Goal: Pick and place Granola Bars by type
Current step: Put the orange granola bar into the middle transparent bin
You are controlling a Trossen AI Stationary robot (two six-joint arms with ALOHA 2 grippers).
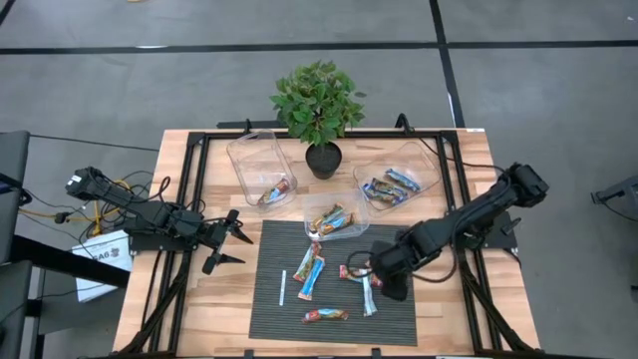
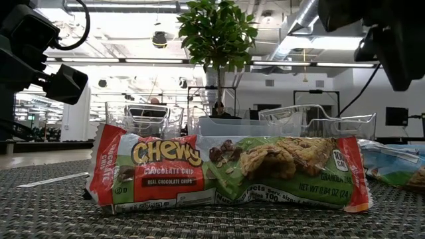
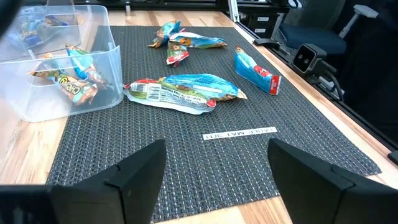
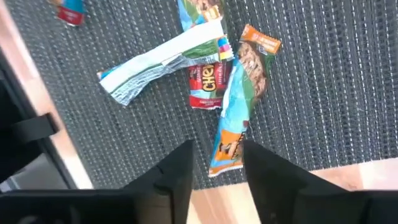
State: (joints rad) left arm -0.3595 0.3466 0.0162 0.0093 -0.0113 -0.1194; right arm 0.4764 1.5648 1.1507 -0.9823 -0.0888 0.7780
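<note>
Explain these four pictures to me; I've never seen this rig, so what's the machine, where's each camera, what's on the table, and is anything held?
Two dark robot arms work at a wooden table. One camera looks straight down, one sits at mat level, and one rides on each wrist. Granola bars lie scattered on a dark mat; some are already in three clear bins beside a potted plant. The left gripper hangs open at the mat's edge, holding nothing. The right gripper is just above a blue bar, not gripping it.

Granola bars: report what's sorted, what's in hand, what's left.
Done: some granola bars already lie in the three clear bins. In hand: the right gripper is low over a bar on the mat, jaws apart, not gripping. The left gripper waits open beside the mat. Left: roughly seven bars loose.
</note>
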